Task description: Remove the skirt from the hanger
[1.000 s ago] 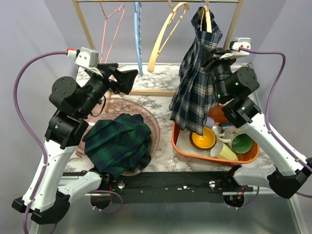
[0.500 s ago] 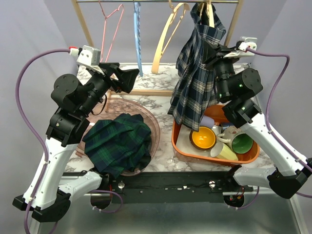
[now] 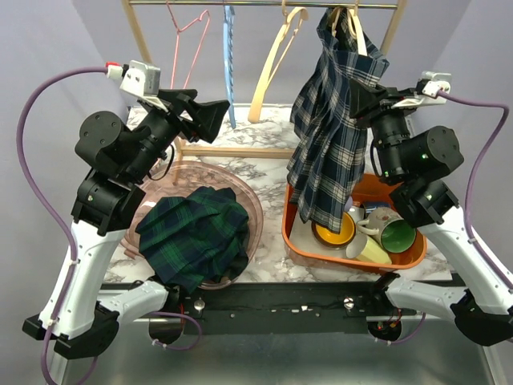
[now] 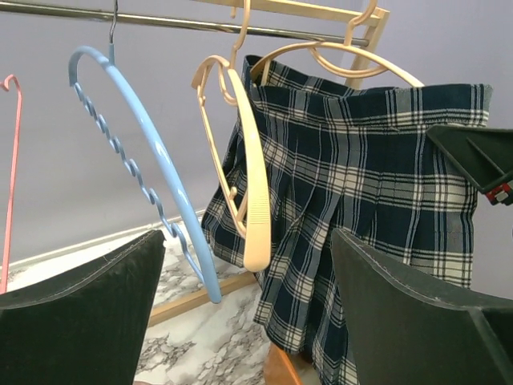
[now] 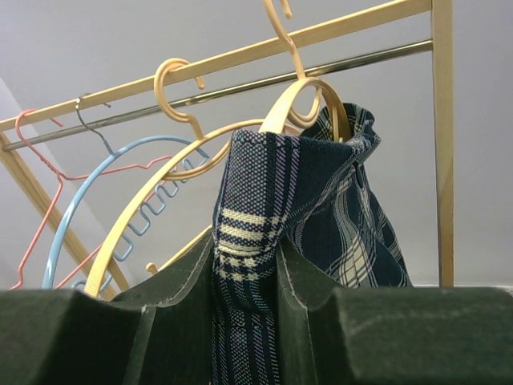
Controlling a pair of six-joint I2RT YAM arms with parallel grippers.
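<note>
A navy-and-cream plaid skirt point(image 3: 333, 152) hangs from a tan hanger point(image 3: 346, 22) at the right end of the rail. My right gripper point(image 3: 362, 99) is shut on the skirt's waistband; in the right wrist view the band point(image 5: 255, 200) is pinched between both fingers just below the hanger's arm point(image 5: 298, 103). My left gripper point(image 3: 205, 120) is open and holds nothing, well left of the skirt. Its wrist view looks between its fingers at the skirt point(image 4: 361, 184) draped on the hanger point(image 4: 353, 60).
Empty tan point(image 3: 276, 56), blue point(image 3: 228, 56) and pink point(image 3: 180, 40) hangers share the rail. A pink bowl point(image 3: 255, 210) holds a dark green plaid cloth point(image 3: 196, 233). An orange tray point(image 3: 401, 258) with cups and bowls sits under the skirt's hem.
My right gripper has risen and moved right with the waistband, the skirt's hem still above the tray. The left arm has risen slightly, still open.
</note>
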